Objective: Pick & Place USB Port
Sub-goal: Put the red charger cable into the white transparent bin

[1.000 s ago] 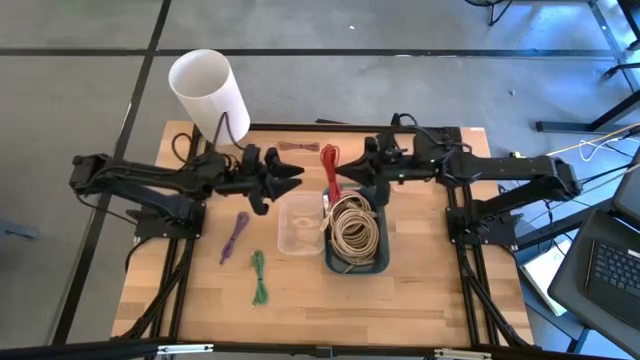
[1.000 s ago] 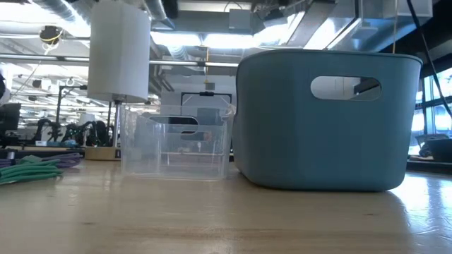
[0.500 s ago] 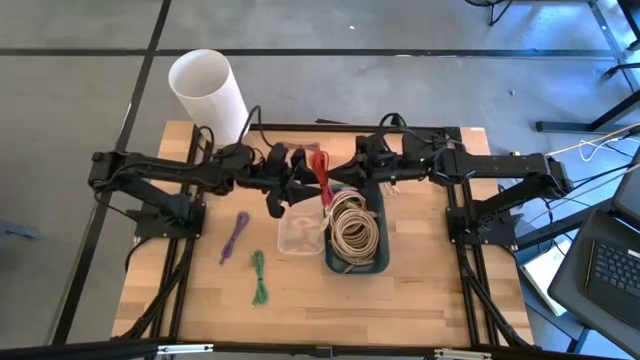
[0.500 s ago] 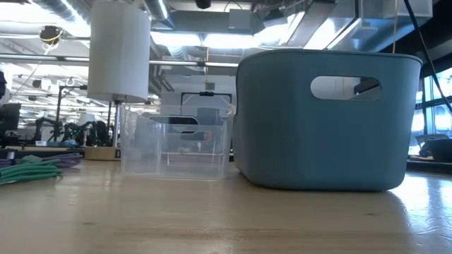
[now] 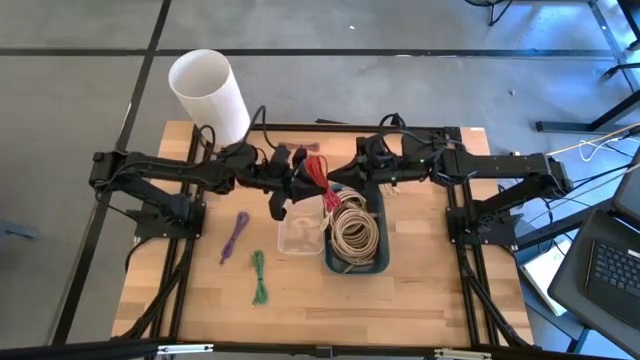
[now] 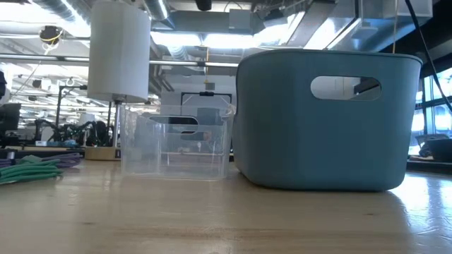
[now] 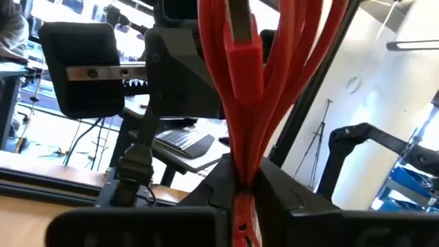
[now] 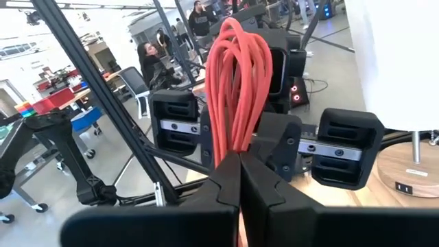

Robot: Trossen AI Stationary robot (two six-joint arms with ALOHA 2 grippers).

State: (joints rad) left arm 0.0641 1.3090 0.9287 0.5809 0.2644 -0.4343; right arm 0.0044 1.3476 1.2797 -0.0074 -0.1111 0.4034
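Both grippers pinch your red cable bundle [image 5: 316,168]: left gripper [image 5: 303,180] and right gripper [image 5: 334,178] may tug against each other, stretching the loops between them.

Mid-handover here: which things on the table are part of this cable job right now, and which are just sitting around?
In play:
- red cable, pinched by both grippers
- left gripper
- right gripper
- clear container
- blue bin of beige cable coils

Lying about:
- purple cable
- green cable
- white lamp
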